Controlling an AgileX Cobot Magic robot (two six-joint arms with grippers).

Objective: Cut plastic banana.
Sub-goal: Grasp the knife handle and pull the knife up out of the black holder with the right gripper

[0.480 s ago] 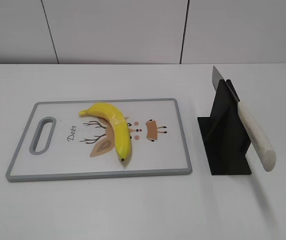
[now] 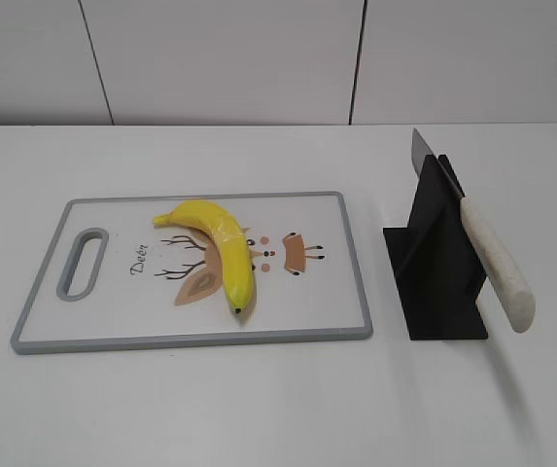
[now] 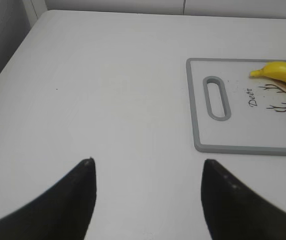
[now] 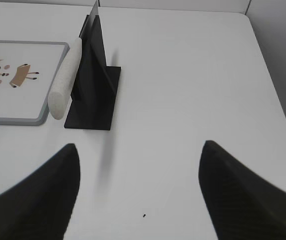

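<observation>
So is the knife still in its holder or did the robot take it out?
In its holder. The knife rests slanted in the black stand, blade tip poking above, white handle sticking out front. No gripper touches it.

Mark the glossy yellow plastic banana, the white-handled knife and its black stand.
glossy yellow plastic banana (image 2: 225, 245), exterior view, mid-body.
white-handled knife (image 2: 497, 268), exterior view, handle.
black stand (image 2: 438, 258), exterior view, slanted front face.

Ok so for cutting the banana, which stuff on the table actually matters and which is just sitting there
For the job:
plastic banana, lying on the cutting board
knife, resting in the black stand
left gripper and right gripper, both open and empty

Just lying about:
nothing else shows on the table apart from the cutting board and the black stand
</observation>
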